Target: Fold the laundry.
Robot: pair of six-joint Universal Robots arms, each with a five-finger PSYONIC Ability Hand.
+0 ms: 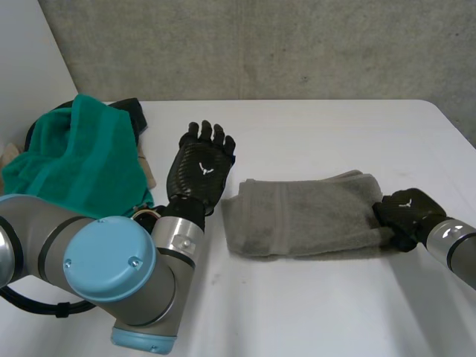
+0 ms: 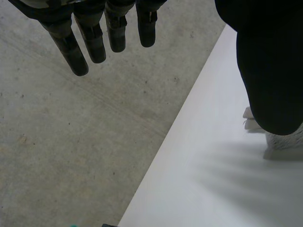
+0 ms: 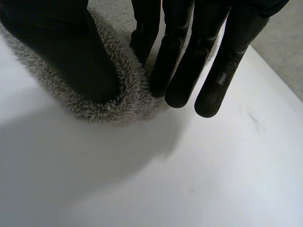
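The right hand [image 1: 405,211] pinches the grey towel [image 1: 297,216] at its end. The left hand [image 1: 199,169] is open and empty. A loose pinch could drop it.

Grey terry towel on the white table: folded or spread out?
Folded: the grey terry towel lies as a narrow rectangle with layered edges; the right hand pinches its rounded, doubled end.

table [image 1: 320,134]: white, matte | wall [image 1: 260,44] behind: grey concrete | left: plain white panel [image 1: 26,67]
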